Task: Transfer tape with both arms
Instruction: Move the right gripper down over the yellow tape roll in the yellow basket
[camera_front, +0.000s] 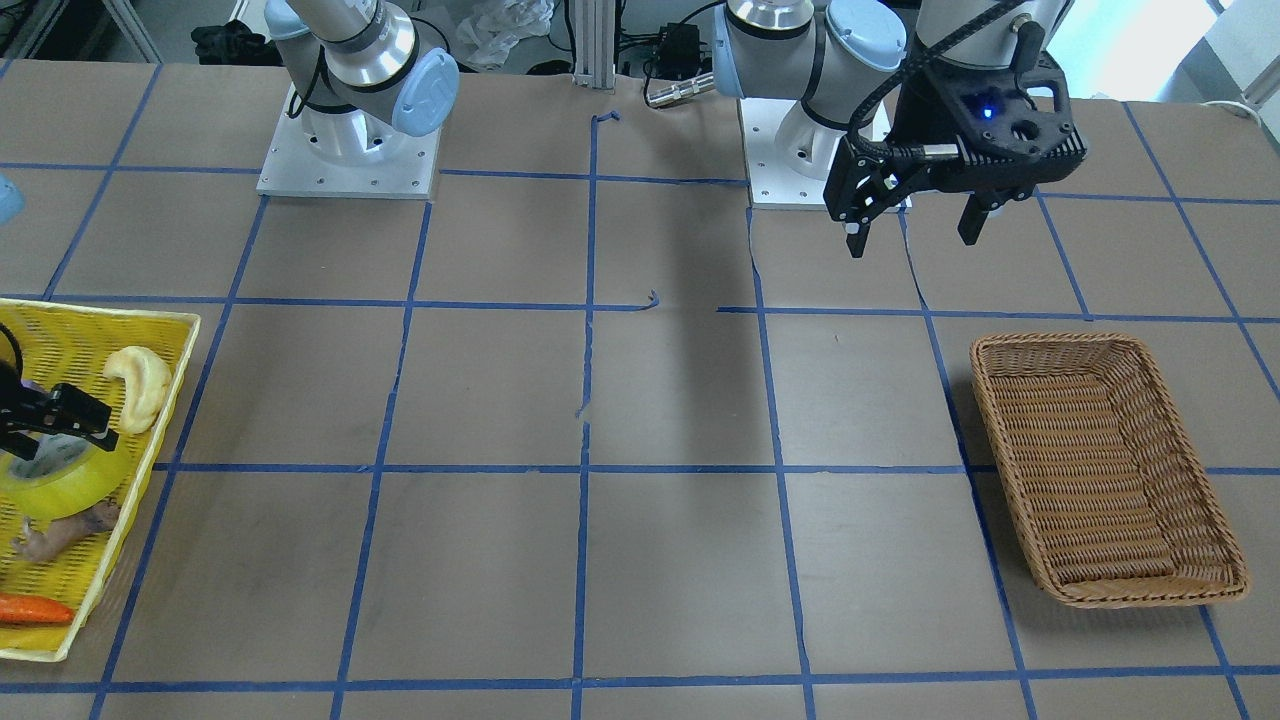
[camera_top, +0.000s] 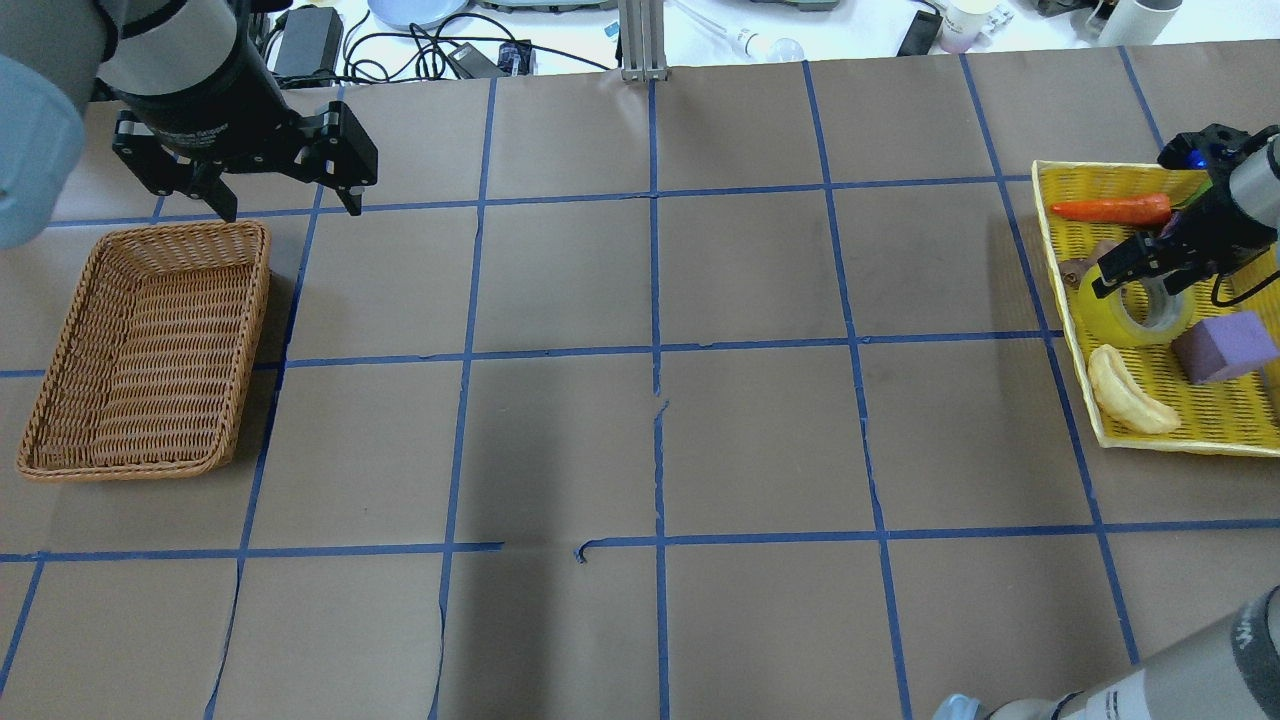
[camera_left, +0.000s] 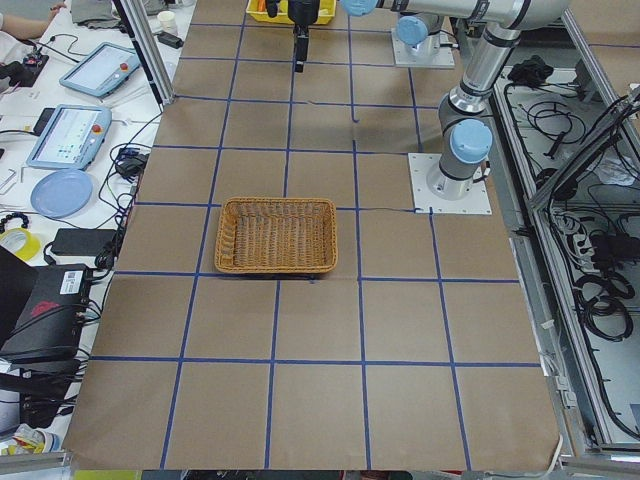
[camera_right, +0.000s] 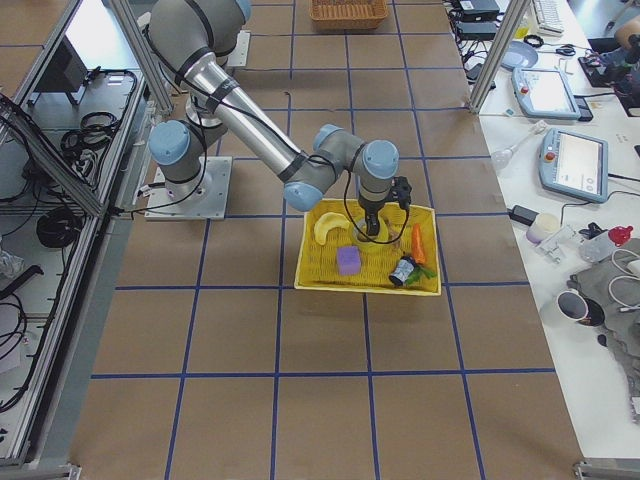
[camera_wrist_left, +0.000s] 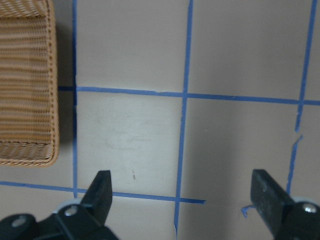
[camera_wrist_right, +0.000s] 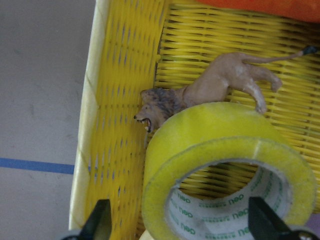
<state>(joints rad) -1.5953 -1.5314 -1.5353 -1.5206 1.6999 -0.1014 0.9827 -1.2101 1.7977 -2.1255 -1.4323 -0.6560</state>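
Observation:
The yellow tape roll (camera_wrist_right: 210, 130) with a grey-white core lies tilted in the yellow basket (camera_top: 1062, 280), partly resting on a lion toy (camera_wrist_right: 215, 85). It also shows in the overhead view (camera_top: 1095, 315) and the front view (camera_front: 70, 485). My right gripper (camera_wrist_right: 182, 220) is open just over the roll, one finger outside its wall and the other over the core; it also shows in the overhead view (camera_top: 1135, 278). I cannot tell if it touches the roll. My left gripper (camera_top: 290, 210) is open and empty, hovering high above the table beside the wicker basket (camera_top: 255, 300).
The yellow basket also holds a pale banana toy (camera_top: 1125, 400), an orange carrot (camera_top: 1110, 208) and a purple block (camera_top: 1225, 345). The wicker basket (camera_front: 1050, 340) holds nothing. Blue tape lines grid the brown table. Both arm bases stand at the robot's edge.

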